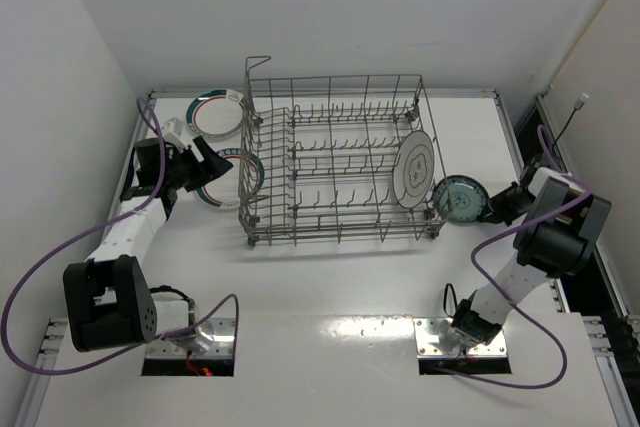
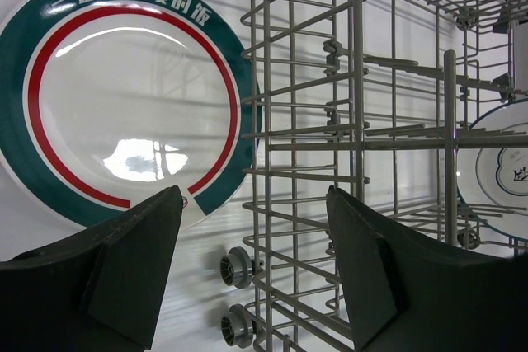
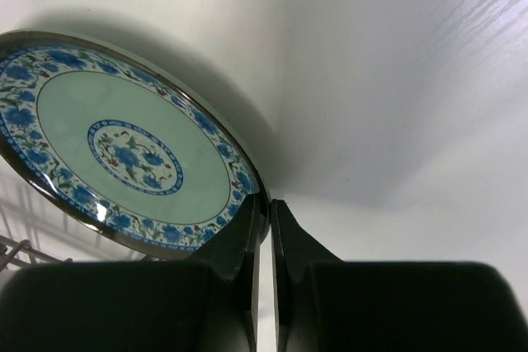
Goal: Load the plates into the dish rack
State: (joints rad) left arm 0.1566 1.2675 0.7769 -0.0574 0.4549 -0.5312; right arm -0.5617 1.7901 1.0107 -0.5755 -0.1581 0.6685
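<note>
The grey wire dish rack [image 1: 340,162] stands mid-table. A white plate with a thin dark ring [image 1: 416,169] stands upright among its right-hand tines; it also shows in the left wrist view [image 2: 505,162]. My left gripper [image 1: 213,169] is open and empty beside the rack's left wall [image 2: 355,121], over a green-and-red rimmed plate [image 2: 124,96] lying flat [image 1: 228,187]. A second such plate [image 1: 218,113] lies farther back. My right gripper [image 3: 268,213] is shut on the rim of the small teal patterned plate [image 3: 124,146] [image 1: 458,197], held tilted just right of the rack.
The rack's small grey wheels [image 2: 235,267] sit low on its left side, close to my left fingers [image 2: 140,261]. White walls close in the table at the left, back and right. Purple cables [image 1: 40,277] loop from both arms.
</note>
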